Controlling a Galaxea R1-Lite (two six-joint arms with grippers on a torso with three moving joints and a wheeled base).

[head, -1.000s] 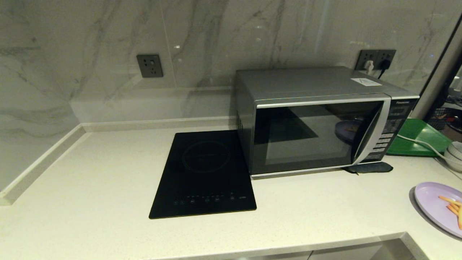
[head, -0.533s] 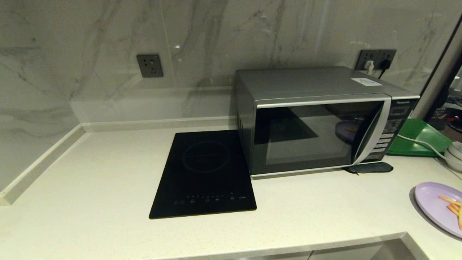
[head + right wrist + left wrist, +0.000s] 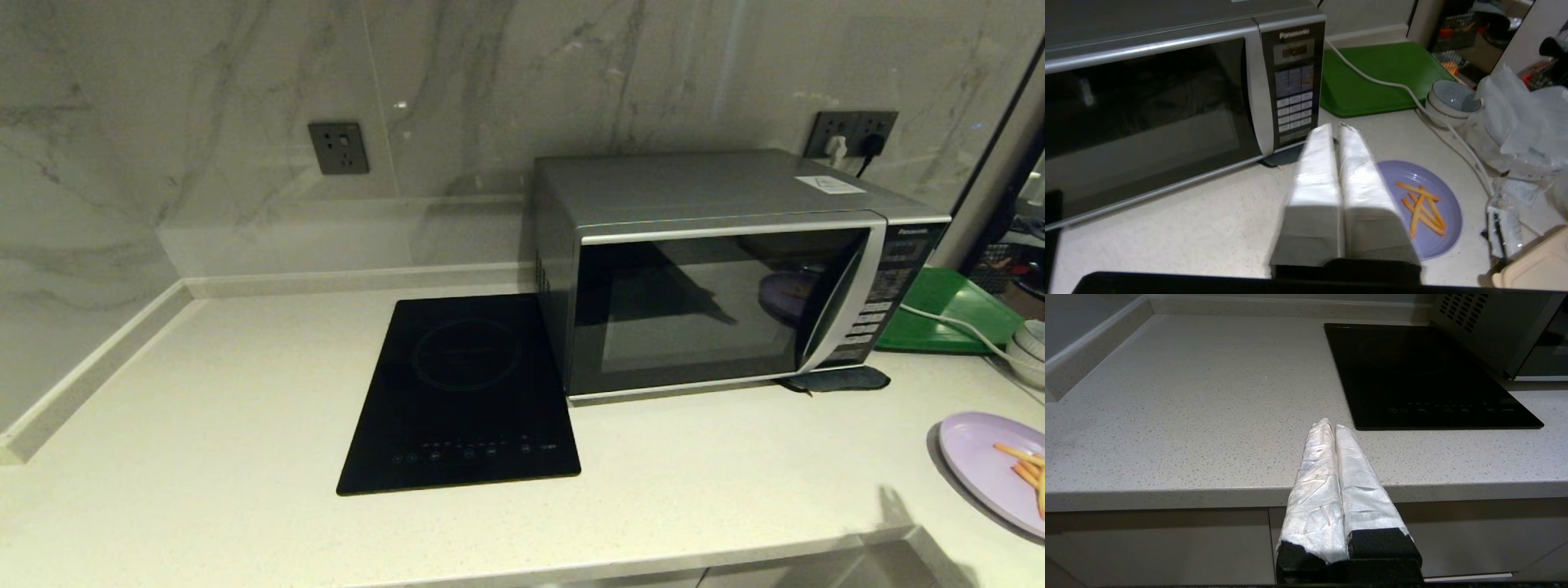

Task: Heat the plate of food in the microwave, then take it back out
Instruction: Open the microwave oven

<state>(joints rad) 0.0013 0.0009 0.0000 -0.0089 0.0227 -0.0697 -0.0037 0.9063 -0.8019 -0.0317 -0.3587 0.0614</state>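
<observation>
Your right gripper [image 3: 1336, 127] has its jaws pressed together with nothing between them, hanging above the surface [image 3: 1167, 228] in front of the microwave [image 3: 1167, 81]. The plate of food [image 3: 1433, 192] sits flat on the surface just beyond and to one side of those jaws, partly hidden behind the wrapped fingers [image 3: 1314, 175], with the orange sticks crossed over each other in the middle of it. The microwave's button panel is right ahead of the jaw tips and the door is closed, curved handle running down beside the panel. Past the plate from the jaws you've got the stacked bowls [image 3: 1449, 102], a green tray [image 3: 1380, 77] with a white cable [image 3: 1372, 79] running over it, and some clear plastic bags [image 3: 1523, 118]. Your left gripper [image 3: 1331, 424] also has its jaws together and empty, sitting just off the front edge of the surface [image 3: 1188, 416], well apart from everything. The black induction hob [image 3: 1425, 371] lies ahead of those jaws and off toward the microwave side, whose vented wall shows just beyond it. From the head camera neither gripper shows; the plate of food [image 3: 992, 469] sits at the far right edge, near the front of the surface, well apart from the microwave [image 3: 718, 269].
</observation>
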